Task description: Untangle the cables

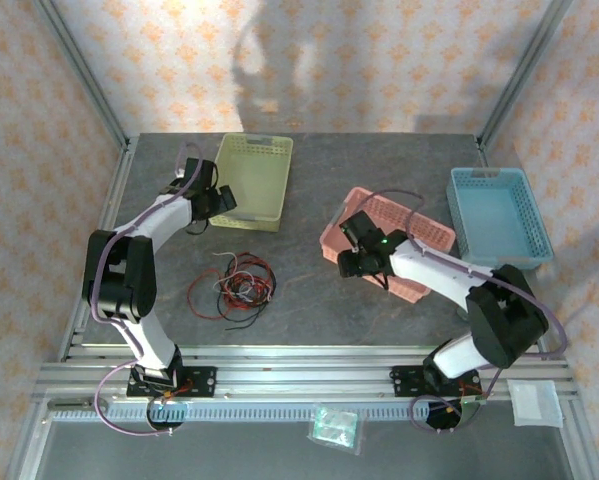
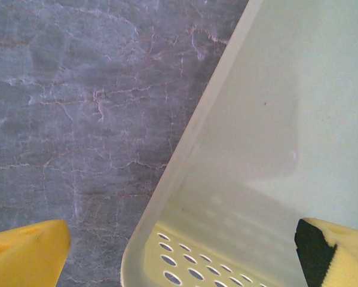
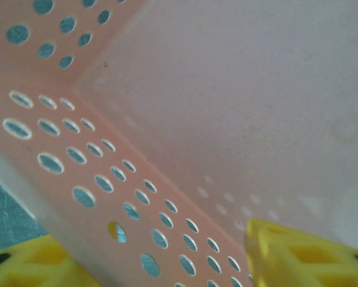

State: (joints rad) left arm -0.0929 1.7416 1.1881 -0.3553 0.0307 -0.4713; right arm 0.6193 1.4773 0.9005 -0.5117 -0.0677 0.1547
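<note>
The cables lie as one tangle of thin black, red and pale loops on the dark table between the arm bases, with no gripper near them. My left gripper is open at the left rim of the yellow-green basket. Seen from the left wrist, the gripper straddles the basket's wall, one finger over the table and one inside. My right gripper is at the near left wall of the pink basket. In the right wrist view the gripper stands open astride the perforated wall.
A blue basket stands at the right, close to the pink one. Metal frame posts and rails border the table. A small clear bag and a white pad lie on the near rail. Bare table surrounds the tangle.
</note>
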